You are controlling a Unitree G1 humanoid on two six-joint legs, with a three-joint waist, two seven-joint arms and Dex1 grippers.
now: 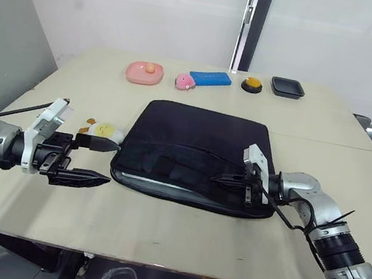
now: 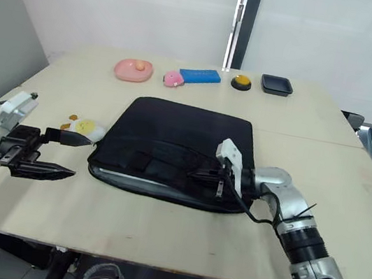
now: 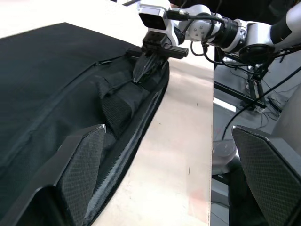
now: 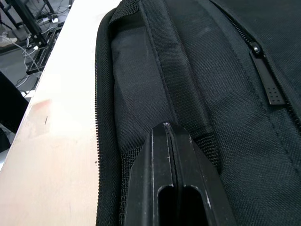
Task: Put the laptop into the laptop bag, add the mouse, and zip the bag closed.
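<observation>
Bag (image 1: 194, 156) lies flat mid-tabletop (image 1: 157, 234), laptop edge showing in its open front; right fingers (image 4: 170, 141) pressed together on its strap, left fingers (image 1: 98, 179) wide beside it, so pulling may drag the bag.

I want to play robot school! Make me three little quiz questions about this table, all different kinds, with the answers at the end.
1. True or false: the blue box lies on the black bag.
2. Which hand rests on the bag's near edge?
A. the left hand
B. the right hand
3. Fill the gap: the toy fried egg sits just beyond the bag's ____ side.

Key:
1. False: the box lies at the far end of the table, apart from the bag.
2. B. Its fingers are pressed together; the left hand's fingers are spread.
3. Left.
</observation>
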